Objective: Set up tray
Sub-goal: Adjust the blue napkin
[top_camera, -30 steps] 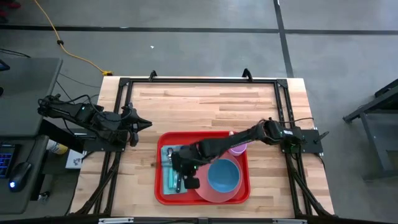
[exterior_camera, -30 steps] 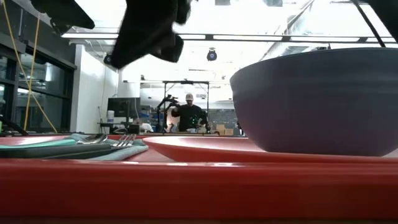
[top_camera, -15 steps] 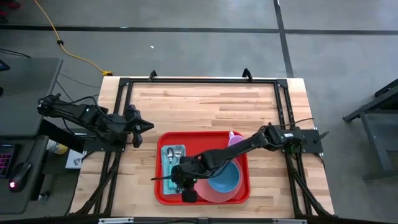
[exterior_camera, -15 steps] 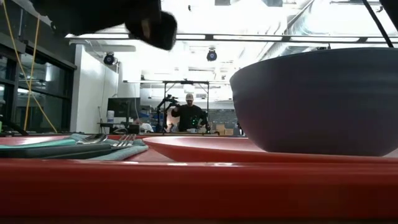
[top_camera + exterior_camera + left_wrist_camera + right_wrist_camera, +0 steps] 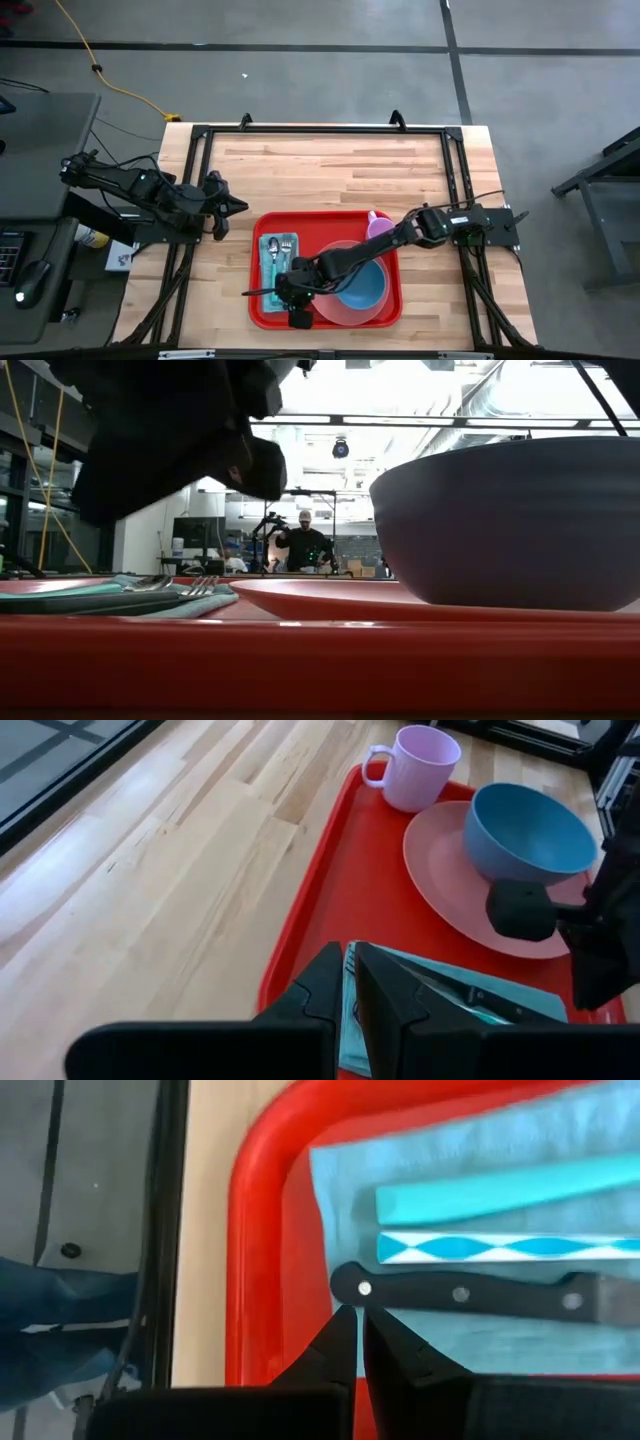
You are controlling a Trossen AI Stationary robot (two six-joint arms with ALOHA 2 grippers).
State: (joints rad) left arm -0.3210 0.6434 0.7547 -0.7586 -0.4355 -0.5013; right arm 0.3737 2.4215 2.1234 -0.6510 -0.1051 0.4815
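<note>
The tray (image 5: 325,268) lies in the lower centre of the high view, on the table (image 5: 330,165). On the tray, a napkin (image 5: 271,268) with cutlery (image 5: 279,258) lies along the left side, a plate (image 5: 345,300) holding a bowl (image 5: 362,283) at lower right, and a mug (image 5: 380,228) at upper right. The right gripper (image 5: 290,292) sits over the tray's lower left; the left gripper (image 5: 232,205) sits at the frame's left, beyond the tray's upper left corner.

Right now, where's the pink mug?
High view: the pink mug stands in the far right corner of the red tray, just behind the pink plate and blue bowl, beside the right arm's forearm.
</note>
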